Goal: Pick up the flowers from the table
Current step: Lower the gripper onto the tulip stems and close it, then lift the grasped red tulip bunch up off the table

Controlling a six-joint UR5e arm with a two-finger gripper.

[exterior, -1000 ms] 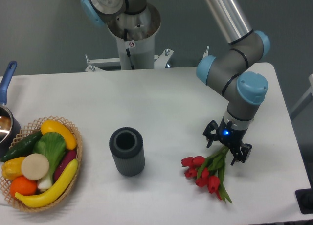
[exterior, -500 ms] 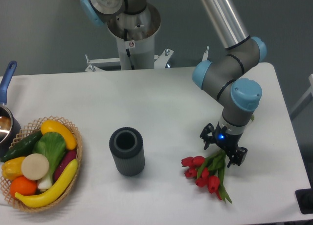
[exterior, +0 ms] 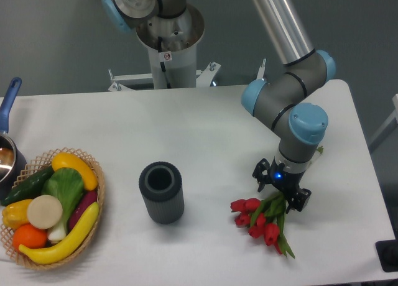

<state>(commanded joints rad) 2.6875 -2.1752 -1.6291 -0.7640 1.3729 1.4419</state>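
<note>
Red tulip heads mark the flowers, lying flat on the table near its front-right corner. Their long axis runs from the blooms back-right toward the stems, which pass under the gripper. The gripper hangs directly over the stems, fingers spread to either side, nothing yet pinched.

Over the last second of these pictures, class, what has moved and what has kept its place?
The gripper has slid a little to the left in the picture, staying open over the leafy end of the flowers; nothing has been grasped. The flowers, the dark ribbed cylinder and the wicker basket lie where they were on the table.
</note>
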